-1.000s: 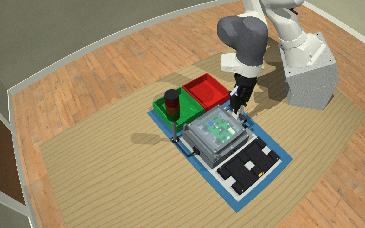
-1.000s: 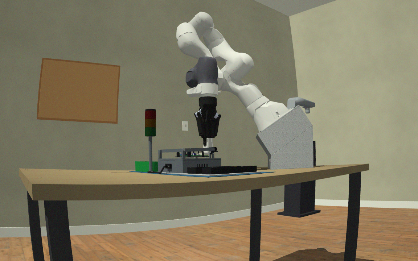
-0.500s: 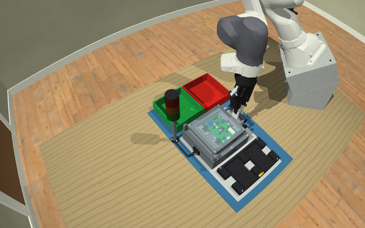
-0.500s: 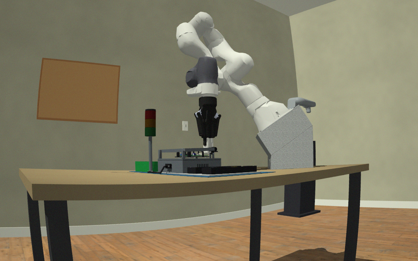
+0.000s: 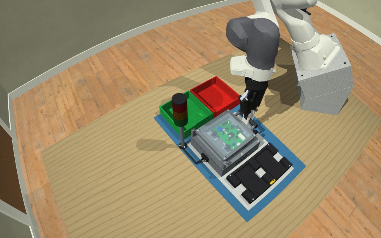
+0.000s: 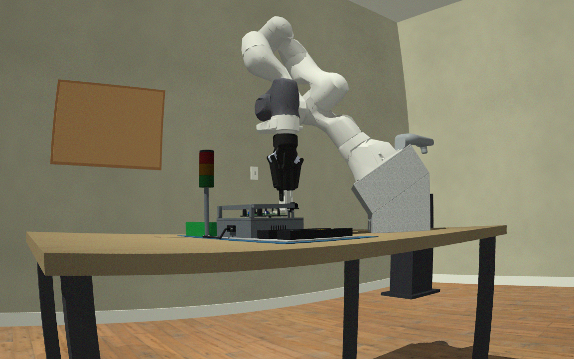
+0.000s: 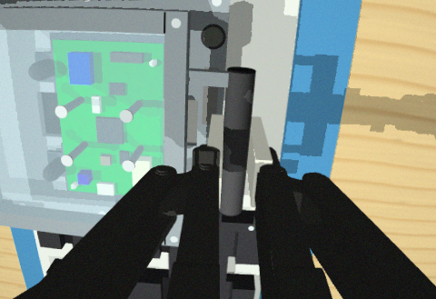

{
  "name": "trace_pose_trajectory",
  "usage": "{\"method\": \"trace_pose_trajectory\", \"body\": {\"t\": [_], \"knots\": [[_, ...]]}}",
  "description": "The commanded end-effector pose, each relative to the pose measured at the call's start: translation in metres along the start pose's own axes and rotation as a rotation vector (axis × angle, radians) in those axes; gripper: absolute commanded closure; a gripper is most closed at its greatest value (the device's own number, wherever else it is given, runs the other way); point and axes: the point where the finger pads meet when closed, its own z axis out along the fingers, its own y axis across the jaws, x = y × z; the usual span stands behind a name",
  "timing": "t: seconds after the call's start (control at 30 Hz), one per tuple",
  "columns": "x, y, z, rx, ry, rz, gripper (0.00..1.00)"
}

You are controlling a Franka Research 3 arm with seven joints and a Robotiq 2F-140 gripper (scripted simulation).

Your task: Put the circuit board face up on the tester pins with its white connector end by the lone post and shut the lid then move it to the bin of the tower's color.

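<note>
Olive-grey walls and a plank floor surround the curved wooden tabletop, which carries a blue bench mat.

The green circuit board lies face up inside the grey box-shaped tester, under the shut transparent lid; its white connector end points toward the black two-pocket tray.

The black gripper stands vertically over the tester's edge on the arm's side. Its jaws are pinched on the dark cylindrical lid handle, which runs along that edge.

A red open bin and a green open bin stand beside the tester. The signal tower on its thin post stands by the green bin, no segment visibly lit.
</note>
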Motion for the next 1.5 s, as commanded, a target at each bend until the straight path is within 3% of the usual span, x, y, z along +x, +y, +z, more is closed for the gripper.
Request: {"method": "trace_pose_trajectory", "body": {"t": [0.0,1.33,1.37,1.47], "knots": [[0.0002,-0.0001,0.0027,-0.002,-0.002,0.009,1.00],[0.0002,-0.0001,0.0087,-0.002,-0.002,0.009,1.00],[0.0002,-0.0001,0.0087,-0.002,-0.002,0.009,0.70],[0.0002,-0.0001,0.0087,-0.002,-0.002,0.009,0.70]]}}
